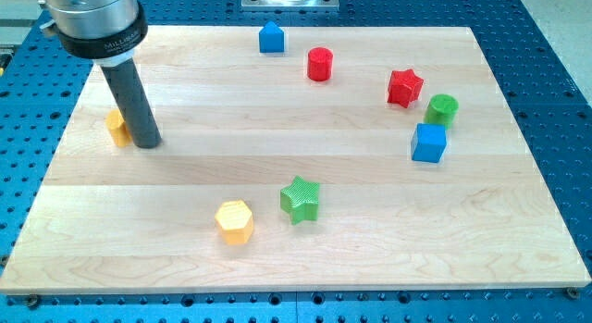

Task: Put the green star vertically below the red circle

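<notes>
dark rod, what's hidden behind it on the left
A yellow block shows partly behind my tip, apparently touching. The rod covers its right side, so its shape is unclear.

Wooden board (277, 110) on blue pegboard holds blue house block (271, 37), red circle (319, 64), red star (405, 87), green cylinder (442, 109), blue cube (429, 142), green star (301, 199), yellow hexagon (234, 221), partly hidden yellow block (115, 127).
</notes>
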Available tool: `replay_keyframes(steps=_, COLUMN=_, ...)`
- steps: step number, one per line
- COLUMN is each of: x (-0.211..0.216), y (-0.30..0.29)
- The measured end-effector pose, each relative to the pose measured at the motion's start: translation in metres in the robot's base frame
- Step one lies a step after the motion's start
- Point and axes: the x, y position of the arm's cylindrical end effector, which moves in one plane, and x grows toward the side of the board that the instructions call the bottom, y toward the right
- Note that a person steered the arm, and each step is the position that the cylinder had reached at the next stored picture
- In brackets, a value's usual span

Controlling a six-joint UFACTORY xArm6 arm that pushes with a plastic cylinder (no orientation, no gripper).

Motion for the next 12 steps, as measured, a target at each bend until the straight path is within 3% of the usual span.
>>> replay_keyframes(steps=1, x=0.027, y=0.025)
replay_keyframes(steps=2, x=0.078, y=0.097)
replay_keyframes(steps=3, x=0.1, y=0.162)
replay_keyframes(steps=6, x=0.069, y=0.233)
replay_keyframes(steps=7, x=0.11, y=0.333)
replay_keyframes(steps=8, x=0.17, y=0.297)
replay_keyframes(steps=9, x=0.154, y=0.247)
replay_keyframes(steps=10, x=0.113, y=0.239)
replay_keyframes(steps=11, x=0.126, y=0.254)
replay_keyframes(steps=12, x=0.124, y=0.346)
